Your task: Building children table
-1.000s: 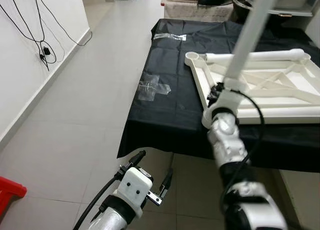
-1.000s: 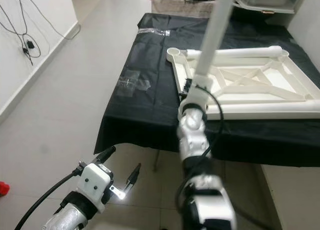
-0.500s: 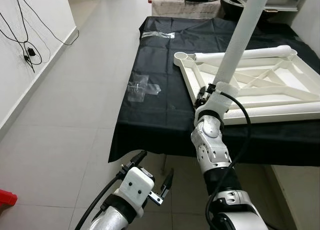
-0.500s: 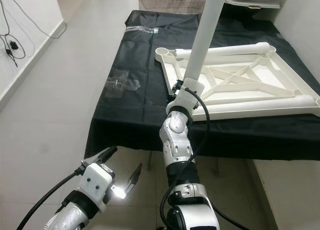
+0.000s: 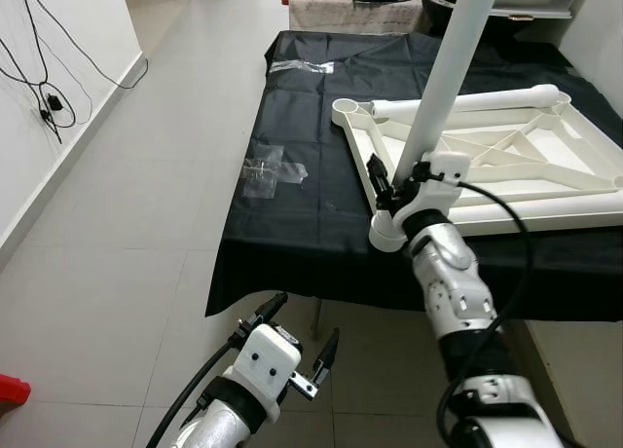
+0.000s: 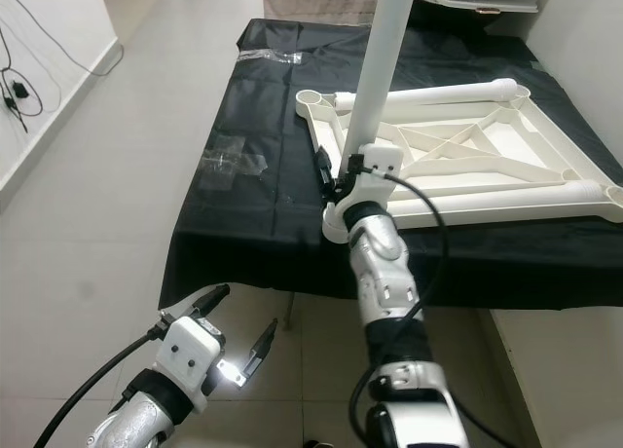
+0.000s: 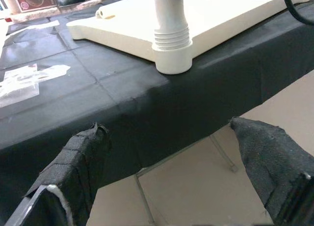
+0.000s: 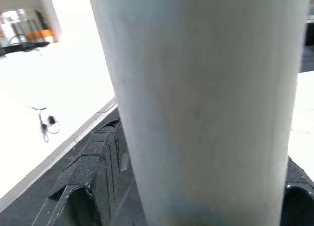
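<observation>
Right pincer (image 5: 394,187) open around upright white leg (image 5: 440,88) (threaded end in corner socket), clear plastic wrappers (image 5: 270,169) on black cloth (image 5: 311,146), left pincer (image 5: 297,343) spread.

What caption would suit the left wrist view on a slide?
Open left gripper hangs below the black-draped table's edge, facing a white leg seated in the upturned tabletop's corner socket.

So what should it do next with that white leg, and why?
Probably twist the leg down: the right gripper is open around it, its threaded end sitting in the corner socket of the tabletop frame, threads still exposed.
</observation>
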`<state>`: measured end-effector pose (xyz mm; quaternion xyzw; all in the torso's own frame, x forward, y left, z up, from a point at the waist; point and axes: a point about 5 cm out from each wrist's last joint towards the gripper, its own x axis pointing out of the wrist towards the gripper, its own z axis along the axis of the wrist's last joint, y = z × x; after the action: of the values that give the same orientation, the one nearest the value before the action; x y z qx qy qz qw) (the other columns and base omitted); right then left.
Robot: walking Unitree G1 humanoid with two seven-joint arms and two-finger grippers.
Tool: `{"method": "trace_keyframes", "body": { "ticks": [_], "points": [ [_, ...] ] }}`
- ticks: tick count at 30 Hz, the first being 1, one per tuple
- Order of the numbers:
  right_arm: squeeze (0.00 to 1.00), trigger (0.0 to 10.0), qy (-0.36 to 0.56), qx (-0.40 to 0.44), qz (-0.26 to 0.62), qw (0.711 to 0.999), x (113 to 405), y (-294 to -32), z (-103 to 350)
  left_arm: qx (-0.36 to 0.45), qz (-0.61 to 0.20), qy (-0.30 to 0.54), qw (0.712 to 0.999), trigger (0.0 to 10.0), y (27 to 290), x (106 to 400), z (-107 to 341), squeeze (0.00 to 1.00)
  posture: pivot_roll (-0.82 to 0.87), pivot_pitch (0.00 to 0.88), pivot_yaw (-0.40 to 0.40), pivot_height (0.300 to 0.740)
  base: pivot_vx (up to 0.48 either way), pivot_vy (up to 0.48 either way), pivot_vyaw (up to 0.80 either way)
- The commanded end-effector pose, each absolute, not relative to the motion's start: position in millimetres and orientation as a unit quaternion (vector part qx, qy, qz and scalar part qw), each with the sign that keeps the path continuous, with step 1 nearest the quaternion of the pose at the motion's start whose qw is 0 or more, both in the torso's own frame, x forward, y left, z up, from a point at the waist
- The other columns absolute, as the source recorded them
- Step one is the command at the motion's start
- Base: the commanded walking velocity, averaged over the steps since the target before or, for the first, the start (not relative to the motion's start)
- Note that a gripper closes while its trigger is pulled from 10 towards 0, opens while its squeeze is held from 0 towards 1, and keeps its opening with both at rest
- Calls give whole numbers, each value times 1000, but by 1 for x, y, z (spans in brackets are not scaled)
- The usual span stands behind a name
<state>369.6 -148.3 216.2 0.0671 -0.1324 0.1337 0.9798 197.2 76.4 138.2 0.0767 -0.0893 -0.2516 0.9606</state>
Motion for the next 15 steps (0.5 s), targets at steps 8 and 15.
{"method": "trace_keyframes", "body": {
  "ticks": [8, 15],
  "points": [
    [0, 10000, -88, 62, 285, 952, 383, -137, 219, 76, -257, -77, 960, 10000, 75, 196, 134, 0, 87, 177, -35, 740, 0, 0, 0],
    [0, 10000, -10, 57, 478, 876, 387, -116, 221, 75, -257, -76, 961, 10000, 75, 195, 135, 0, 99, 188, -41, 740, 0, 0, 0]
  ]
}}
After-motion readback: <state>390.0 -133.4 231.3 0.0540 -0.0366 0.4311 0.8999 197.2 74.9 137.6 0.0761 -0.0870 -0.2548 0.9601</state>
